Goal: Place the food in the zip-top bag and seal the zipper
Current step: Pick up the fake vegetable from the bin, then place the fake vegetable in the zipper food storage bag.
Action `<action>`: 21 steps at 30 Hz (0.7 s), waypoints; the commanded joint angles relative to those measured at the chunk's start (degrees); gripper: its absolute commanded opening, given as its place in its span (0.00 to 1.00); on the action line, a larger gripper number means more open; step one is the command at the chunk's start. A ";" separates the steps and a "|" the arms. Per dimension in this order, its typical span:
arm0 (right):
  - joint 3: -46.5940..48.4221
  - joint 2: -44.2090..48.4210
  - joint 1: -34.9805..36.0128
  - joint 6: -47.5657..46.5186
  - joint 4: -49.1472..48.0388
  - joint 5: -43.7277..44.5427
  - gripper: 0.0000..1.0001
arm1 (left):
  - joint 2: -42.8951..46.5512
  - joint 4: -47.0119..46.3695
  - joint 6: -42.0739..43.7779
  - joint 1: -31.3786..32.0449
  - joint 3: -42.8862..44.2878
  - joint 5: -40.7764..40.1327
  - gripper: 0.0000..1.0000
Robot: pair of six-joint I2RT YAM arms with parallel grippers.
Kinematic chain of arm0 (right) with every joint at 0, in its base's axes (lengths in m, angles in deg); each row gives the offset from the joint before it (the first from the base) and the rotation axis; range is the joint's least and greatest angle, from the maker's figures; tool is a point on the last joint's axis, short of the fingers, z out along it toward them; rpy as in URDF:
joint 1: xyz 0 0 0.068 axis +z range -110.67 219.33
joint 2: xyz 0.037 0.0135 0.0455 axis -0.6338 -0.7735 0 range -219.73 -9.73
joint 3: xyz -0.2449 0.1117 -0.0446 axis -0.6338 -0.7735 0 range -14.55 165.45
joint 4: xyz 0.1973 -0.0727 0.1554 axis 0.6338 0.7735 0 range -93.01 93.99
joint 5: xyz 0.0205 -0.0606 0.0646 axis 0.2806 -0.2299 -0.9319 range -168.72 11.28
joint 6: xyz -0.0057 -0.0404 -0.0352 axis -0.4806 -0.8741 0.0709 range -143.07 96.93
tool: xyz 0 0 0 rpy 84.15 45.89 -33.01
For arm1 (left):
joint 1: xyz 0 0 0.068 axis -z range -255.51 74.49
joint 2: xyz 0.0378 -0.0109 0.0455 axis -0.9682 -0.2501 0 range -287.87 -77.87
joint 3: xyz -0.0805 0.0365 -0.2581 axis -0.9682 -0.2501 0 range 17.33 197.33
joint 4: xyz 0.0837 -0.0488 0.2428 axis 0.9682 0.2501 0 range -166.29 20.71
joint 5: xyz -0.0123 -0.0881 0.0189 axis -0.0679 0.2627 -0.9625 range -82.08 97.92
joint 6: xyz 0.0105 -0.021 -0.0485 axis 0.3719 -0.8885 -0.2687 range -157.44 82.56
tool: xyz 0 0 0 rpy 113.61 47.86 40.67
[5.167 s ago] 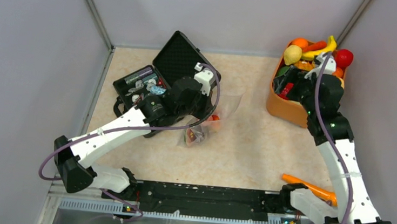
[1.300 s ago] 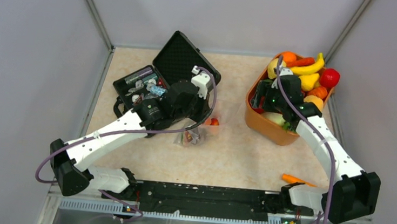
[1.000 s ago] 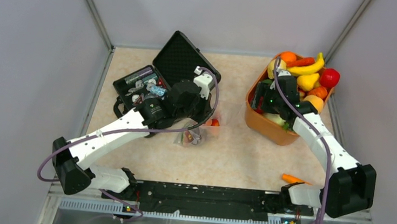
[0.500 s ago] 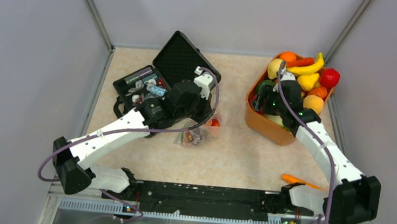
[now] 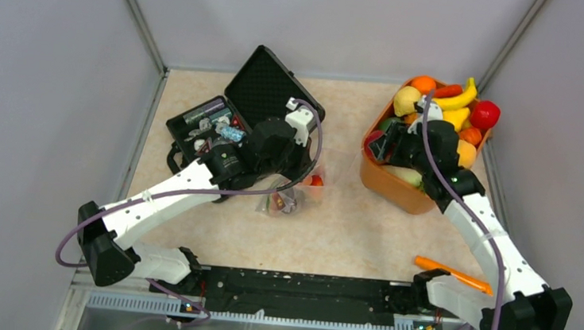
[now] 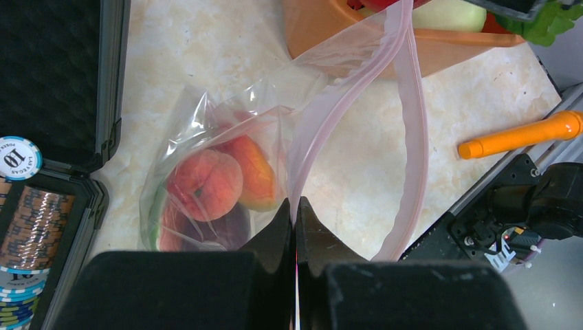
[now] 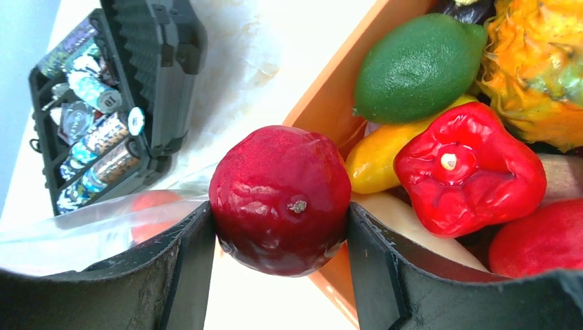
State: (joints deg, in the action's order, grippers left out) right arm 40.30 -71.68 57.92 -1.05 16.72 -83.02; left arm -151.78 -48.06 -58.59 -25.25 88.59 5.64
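Here the left tool [image 6: 295,214], pressed together on the bag's [image 6: 206,137] pink zipper [image 6: 414,137], holds its mouth agape well above the tabletop [image 6: 206,41]. At three o'clock, the right tool [image 7: 278,221] pinches a dark red fruit [image 7: 275,179] over the orange bin's [image 7: 330,103] rim, apparently bound for the bag.

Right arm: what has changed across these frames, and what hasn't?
The right gripper, earlier deep in the orange bin, has taken hold of a dark red fruit and carried it to the bin's left rim, toward the zip-top bag. The bin itself slid left. Unchanged: the left gripper stays shut on the bag's mouth edge, peach-coloured fruit inside; black case open.
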 commanded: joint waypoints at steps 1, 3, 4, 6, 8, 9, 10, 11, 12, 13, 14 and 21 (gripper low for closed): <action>0.90 6.33 0.30 0.45 -5.02 -5.29 0.41 | -0.17 -2.13 -0.56 -0.25 2.63 -0.35 0.00; 0.47 8.94 0.27 0.93 -7.40 -7.13 0.41 | -0.26 -2.00 -0.48 -0.25 2.62 -0.28 0.00; 0.44 10.43 0.29 1.23 -8.35 -8.67 0.40 | -0.33 -2.02 -0.47 -0.23 2.60 -0.27 0.00; 0.36 12.08 0.26 1.49 -10.68 -13.22 0.39 | -0.36 -2.10 -0.47 -0.24 2.62 -0.35 0.00; 0.68 12.48 0.24 1.81 -12.74 -19.14 0.40 | -0.37 -2.31 -0.47 -0.25 2.61 -0.23 0.00; 1.00 12.20 0.25 1.94 -13.55 -22.35 0.40 | -0.36 -2.44 -0.47 -0.25 2.67 -0.23 0.00; 1.38 11.76 0.28 1.96 -13.96 -25.01 0.40 | -0.31 -2.52 -0.41 -0.25 2.71 -0.33 0.00; 1.53 11.07 0.30 1.87 -14.19 -28.06 0.40 | -0.29 -2.62 -0.28 -0.25 2.67 -0.35 0.00; 1.72 10.46 0.28 1.86 -14.41 -30.94 0.39 | -0.18 -2.81 -0.22 -0.25 2.62 -0.35 0.00; 1.75 9.80 0.30 1.77 -14.51 -33.04 0.39 | -0.12 -2.95 -0.21 -0.25 2.60 -0.42 0.00; 1.63 9.24 0.35 1.74 -14.54 -34.54 0.39 | -0.05 -3.00 -0.21 -0.25 2.68 -0.50 0.00; 1.37 6.49 1.59 -1.69 -11.90 -38.40 0.40 | -0.44 -3.09 -0.47 -0.25 3.22 -0.44 0.00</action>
State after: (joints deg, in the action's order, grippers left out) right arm 40.30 -64.77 58.16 -0.05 5.59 -116.48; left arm -152.11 -48.15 -58.59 -25.25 88.81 5.50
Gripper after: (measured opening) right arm 0.613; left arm 0.001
